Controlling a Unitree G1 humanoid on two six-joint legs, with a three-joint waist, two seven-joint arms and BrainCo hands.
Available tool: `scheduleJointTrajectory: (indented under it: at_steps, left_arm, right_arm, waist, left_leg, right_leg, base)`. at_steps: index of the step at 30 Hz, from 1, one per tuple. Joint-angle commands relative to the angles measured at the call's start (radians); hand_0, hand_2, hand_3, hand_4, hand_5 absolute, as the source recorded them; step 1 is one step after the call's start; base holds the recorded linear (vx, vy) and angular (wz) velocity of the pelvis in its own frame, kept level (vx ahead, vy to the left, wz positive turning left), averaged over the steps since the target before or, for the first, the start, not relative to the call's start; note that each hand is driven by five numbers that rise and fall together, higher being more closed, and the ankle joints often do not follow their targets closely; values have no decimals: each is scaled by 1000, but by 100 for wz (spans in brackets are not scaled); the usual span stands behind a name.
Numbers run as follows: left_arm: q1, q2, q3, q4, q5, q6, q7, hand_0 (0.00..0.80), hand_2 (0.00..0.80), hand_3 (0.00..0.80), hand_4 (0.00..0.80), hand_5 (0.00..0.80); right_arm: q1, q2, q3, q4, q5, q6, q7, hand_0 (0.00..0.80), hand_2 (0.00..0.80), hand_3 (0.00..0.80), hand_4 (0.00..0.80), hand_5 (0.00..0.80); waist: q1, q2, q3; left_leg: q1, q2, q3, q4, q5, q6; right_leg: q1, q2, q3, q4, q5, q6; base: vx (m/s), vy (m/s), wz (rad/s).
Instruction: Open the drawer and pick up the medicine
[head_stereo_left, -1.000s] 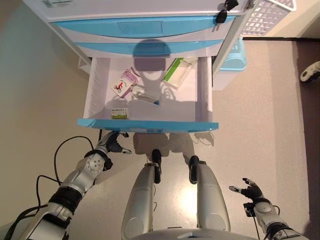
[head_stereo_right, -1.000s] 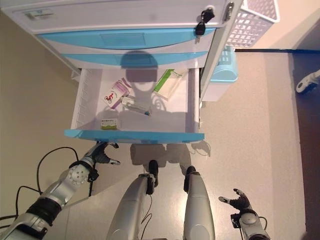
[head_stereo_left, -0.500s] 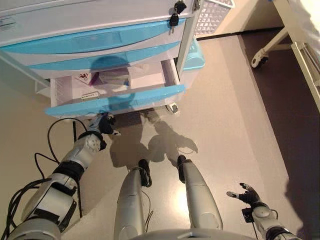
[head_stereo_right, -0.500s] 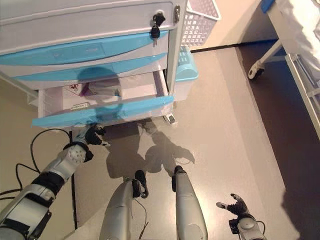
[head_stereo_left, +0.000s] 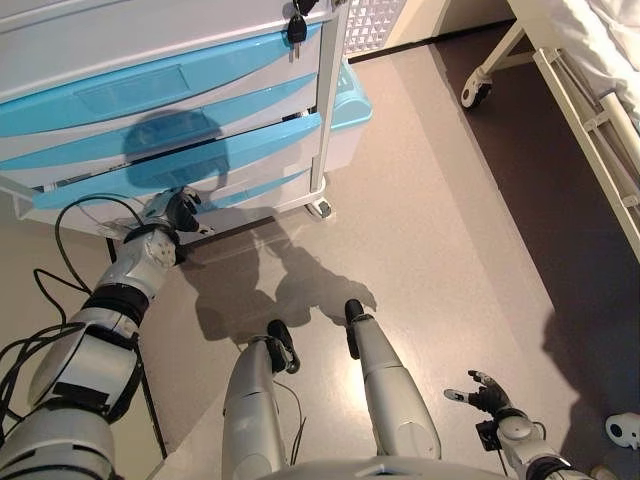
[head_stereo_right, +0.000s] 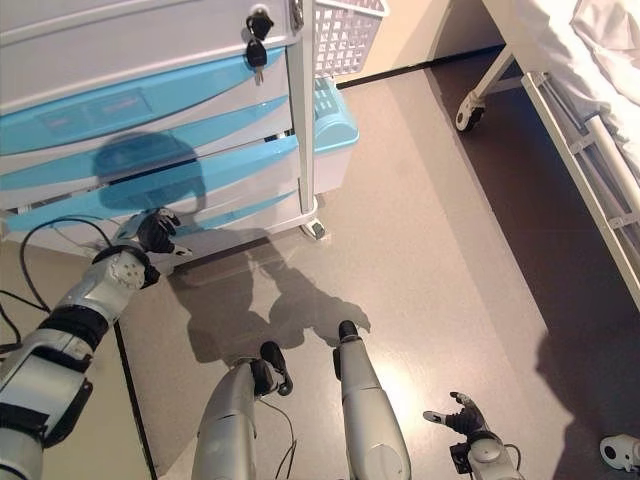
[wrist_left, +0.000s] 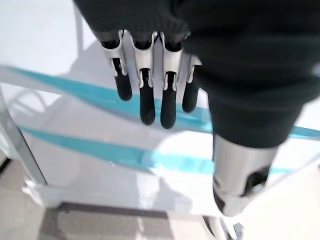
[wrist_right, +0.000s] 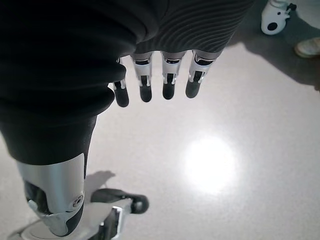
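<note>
The drawer (head_stereo_left: 170, 165), wide open a second ago, is now nearly shut; medicine is hidden inside. Left eye view: left hand (head_stereo_left: 172, 210) beside it, left centre. Left wrist view: fingers (wrist_left: 147, 102) straight, empty. Right hand (head_stereo_right: 458, 415), relaxed, lower right, far.

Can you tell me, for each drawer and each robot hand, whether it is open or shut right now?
top blue drawer: shut.
second blue drawer: shut.
third blue drawer: nearly shut, a dark gap above it.
lowest blue drawer: shut.
left hand: open, empty, by the cabinet's lower front.
right hand: open, empty, low above the floor.
medicine: not in view.
</note>
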Motion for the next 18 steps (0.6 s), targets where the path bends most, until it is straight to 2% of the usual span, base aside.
scheduleJointTrajectory:
  at_steps: [1,8,16,18]
  left_arm:
    - [-97,101,16,19,-15,-18,81,0,0,0,0,0]
    - [-98,99,2,29,-7,-18,68,0,0,0,0,0]
    - [-21,66,37,-6,-37,-14,39,0,0,0,0,0]
    - [103,12,129,-52,-127,-30,35,0,0,0,0,0]
  right_arm:
    - [39,-47,33,15,22,1,-1,0,0,0,0,0]
    - [52,-46,34,13,18,-4,-1,0,0,0,0,0]
    - [60,-49,24,4,9,1,-6,0,0,0,0,0]
    - [69,-38,3,8,5,6,-11,0,0,0,0,0]
  waist:
    - [-12,11,-60]
    - [-5,18,-79]
    - [7,30,-86]
    - [23,38,-87]
  left_leg:
    - [99,-48,31,-59,-80,20]
    - [91,-57,12,-84,-67,18]
    - [104,-75,-19,-109,-50,15]
    - [125,-87,-42,-129,-37,13]
  right_leg:
    - [7,9,16,-123,83,-7]
    - [9,-1,-9,-138,87,-10]
    - [32,-16,-38,-138,79,-23]
    - [58,-25,-56,-141,74,-31]
  base:
    - [0,0,0]
    - [1,-7,1]
    - [4,-54,10]
    - [30,-111,14]
